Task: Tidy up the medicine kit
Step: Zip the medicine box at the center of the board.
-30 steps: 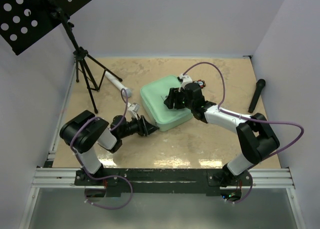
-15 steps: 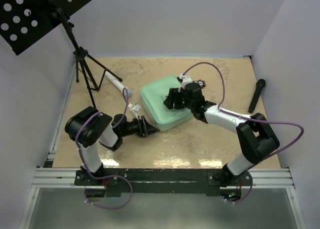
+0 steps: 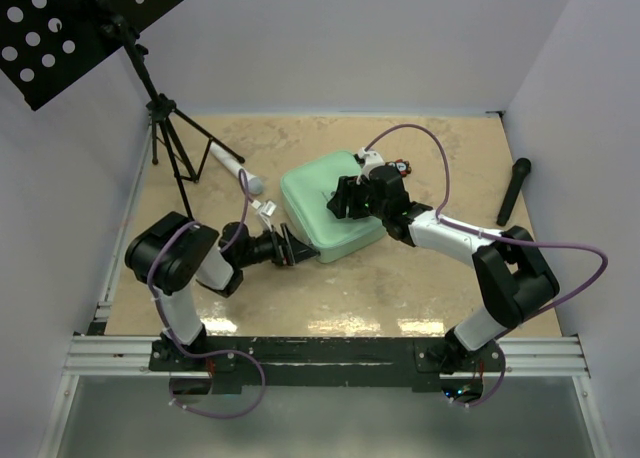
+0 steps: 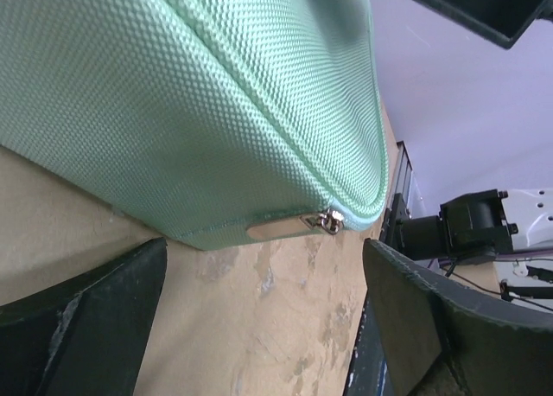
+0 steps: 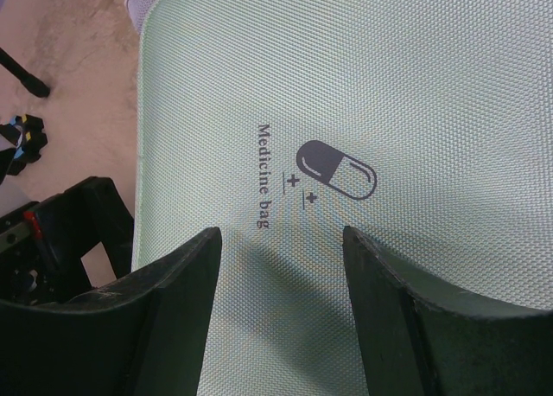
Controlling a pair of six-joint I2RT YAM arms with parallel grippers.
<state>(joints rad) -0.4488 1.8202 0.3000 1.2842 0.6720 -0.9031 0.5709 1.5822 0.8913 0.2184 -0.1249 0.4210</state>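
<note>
The mint-green medicine kit (image 3: 322,206) lies zipped shut in the middle of the table. My left gripper (image 3: 296,246) is low at its near-left corner and stands open; in the left wrist view the gripper (image 4: 259,314) has bare table between its fingers. The metal zip pull (image 4: 328,221) hangs at the case's corner just beyond them, touching neither finger. My right gripper (image 3: 345,200) is open above the lid. In the right wrist view its fingers (image 5: 177,309) straddle the fabric just below the pill logo (image 5: 335,169), holding nothing.
A white-and-grey cylinder (image 3: 238,168) lies left of the kit, near a black tripod stand (image 3: 172,148). A small black-and-red gadget (image 3: 401,165) sits behind the kit's right corner. A black stick-shaped object (image 3: 514,190) lies at the far right by the wall.
My left gripper's jaws have spread wide at the kit's corner and the wrist has shifted slightly. The right arm and the kit have stayed still.
</note>
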